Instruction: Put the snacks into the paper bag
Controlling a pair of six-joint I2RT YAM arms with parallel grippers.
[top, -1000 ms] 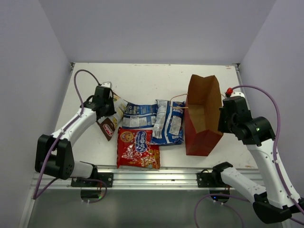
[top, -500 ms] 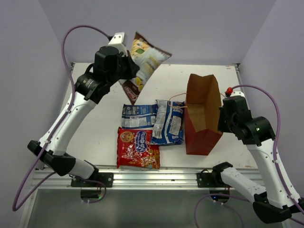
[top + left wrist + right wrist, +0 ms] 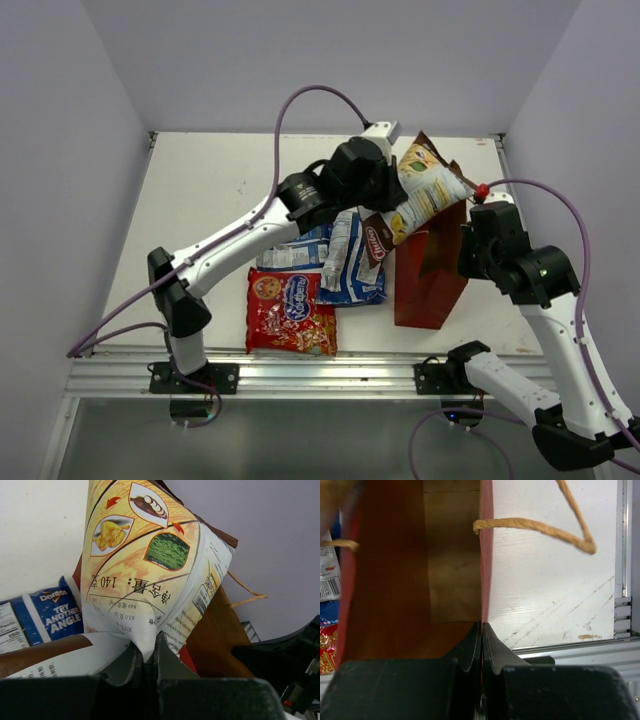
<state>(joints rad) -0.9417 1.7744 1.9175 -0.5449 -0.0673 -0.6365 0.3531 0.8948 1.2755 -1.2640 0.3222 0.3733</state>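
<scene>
From above, my left claw point(image 3: 388, 192) is clenched on the white-and-brown crinkly chip bag point(image 3: 422, 192), which hangs tilted in the air over the open mouth of the reddish-brown kraft paper bag point(image 3: 425, 285). The paper bag stands upright on the white table point(image 3: 200, 190). My right claw point(image 3: 466, 228) sits at the paper bag's right wall. To the left of the paper bag, two blue-and-white foil packs point(image 3: 292, 245) lie flat on the table, and the red foil cookie pack point(image 3: 290, 312) lies just nearer than them.

My left wrist camera shows my left claw's point(image 3: 145, 656) fingers pinching a fold of the chip bag point(image 3: 145, 565). The paper bag's brown wall point(image 3: 215, 635) and a thin twine handle point(image 3: 245, 594) show behind it, with a blue pack point(image 3: 50, 615) below left.

My right wrist camera shows my right claw point(image 3: 481, 630) clamped shut on the paper bag's thin side wall. The paper bag's inside point(image 3: 385, 580) is to the left, and a twine handle point(image 3: 535, 527) loops out over the table point(image 3: 545, 600).
</scene>
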